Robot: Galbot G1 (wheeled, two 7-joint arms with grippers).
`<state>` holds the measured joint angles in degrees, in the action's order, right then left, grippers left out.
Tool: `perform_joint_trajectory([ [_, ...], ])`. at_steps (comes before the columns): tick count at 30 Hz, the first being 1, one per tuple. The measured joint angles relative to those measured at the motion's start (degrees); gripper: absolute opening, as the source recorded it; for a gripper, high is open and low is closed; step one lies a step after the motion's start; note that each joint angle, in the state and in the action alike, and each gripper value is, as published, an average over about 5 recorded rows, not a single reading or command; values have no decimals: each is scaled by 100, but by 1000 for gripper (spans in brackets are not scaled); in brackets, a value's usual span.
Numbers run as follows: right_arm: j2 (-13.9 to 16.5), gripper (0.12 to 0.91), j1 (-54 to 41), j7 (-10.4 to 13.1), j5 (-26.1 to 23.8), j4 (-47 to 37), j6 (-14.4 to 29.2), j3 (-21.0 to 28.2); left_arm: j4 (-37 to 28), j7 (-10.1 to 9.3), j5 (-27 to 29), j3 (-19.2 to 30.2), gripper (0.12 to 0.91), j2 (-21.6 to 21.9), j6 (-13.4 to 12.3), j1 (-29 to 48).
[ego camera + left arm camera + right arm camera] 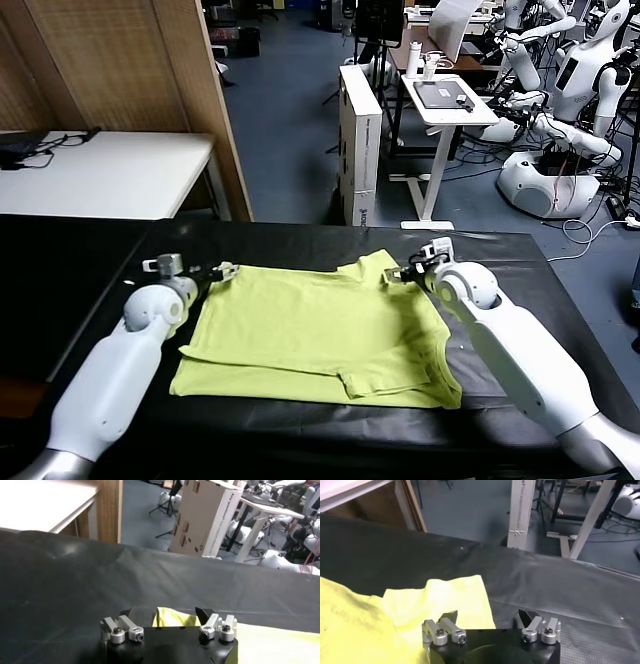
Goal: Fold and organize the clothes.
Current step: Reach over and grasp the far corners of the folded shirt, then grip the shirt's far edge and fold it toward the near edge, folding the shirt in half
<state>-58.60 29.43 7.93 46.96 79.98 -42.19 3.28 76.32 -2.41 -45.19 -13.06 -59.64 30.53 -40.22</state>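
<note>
No readable text anywhere right now. The tall white carton (pixel 360 140) standing on the floor at twelve o'clock beyond the desk (pixel 300 240) carries dark printing low on its front face, but the characters are too small to make out. In the left wrist view its sides show cut-out handle slots and a line of dark printing.

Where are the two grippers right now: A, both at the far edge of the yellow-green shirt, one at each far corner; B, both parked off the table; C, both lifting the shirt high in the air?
A: the left gripper and right gripper sit at the far corners of the T-shirt, which lies flat on the table.
</note>
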Motion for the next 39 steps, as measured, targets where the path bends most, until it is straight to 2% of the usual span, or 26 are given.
perform_joint_trajectory([
  [5,-28,673,58,12,-17,-4,4,-28,28,41,18,8,648,16,-11,-34],
  [7,-29,616,71,11,-20,-4,5,-36,33,57,30,12,603,19,-11,-44],
  [13,-19,292,99,0,-20,4,7,-51,36,131,90,22,373,20,-9,-72],
  [16,-12,176,103,-10,-24,8,6,-54,41,154,111,27,265,19,-8,-79],
  [19,-11,139,118,-27,-47,19,7,-63,62,160,116,30,221,20,-5,-82],
  [23,-13,140,184,-55,-63,91,28,-125,141,147,101,7,209,47,4,-118],
  [27,24,140,285,-99,-67,249,273,-214,311,115,46,-74,208,131,8,-211],
  [32,160,140,448,-185,-87,588,608,-323,697,119,-11,-249,208,236,4,-426],
  [39,373,140,731,-222,-97,1053,733,-497,1375,114,-74,-594,208,390,-8,-910],
])
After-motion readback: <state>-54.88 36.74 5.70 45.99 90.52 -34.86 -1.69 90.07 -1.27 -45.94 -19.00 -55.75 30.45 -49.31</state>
